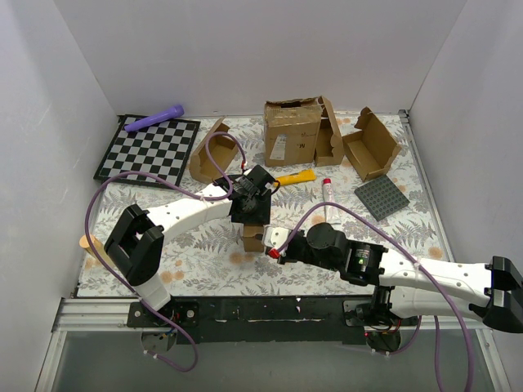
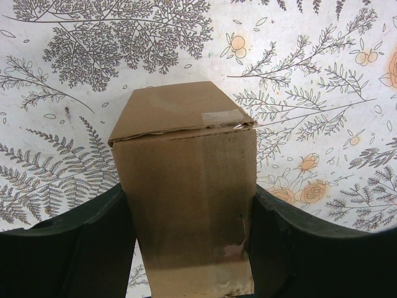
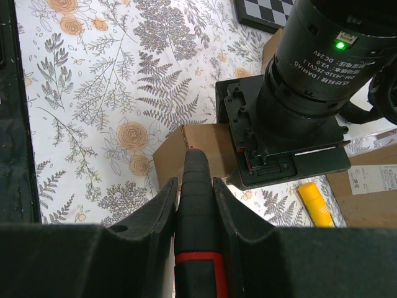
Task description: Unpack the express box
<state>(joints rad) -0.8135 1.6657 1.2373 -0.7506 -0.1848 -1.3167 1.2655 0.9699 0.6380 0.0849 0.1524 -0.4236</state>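
Note:
The express box [image 1: 252, 238], a small plain brown cardboard box with clear tape on its seam, is held up off the floral table cover at the middle. My left gripper [image 1: 251, 219] comes down on it from above. In the left wrist view its black fingers [image 2: 80, 248] press both sides of the box [image 2: 186, 180], so the left gripper [image 2: 189, 254] is shut on it. My right gripper [image 3: 195, 186] is shut on a black tool with a red band [image 3: 197, 211]. The tool's tip touches the near top edge of the box [image 3: 214, 139]. From above, the right gripper [image 1: 274, 243] sits just right of the box.
At the back stand a battered carton with a white label [image 1: 292, 131] and two open mailer boxes [image 1: 214, 153] [image 1: 372, 144]. A checkerboard [image 1: 149, 149] and a purple object [image 1: 155, 120] lie back left. A yellow object [image 1: 296, 175], a red-capped tube [image 1: 326, 189] and a grey studded plate [image 1: 382, 197] lie right of centre.

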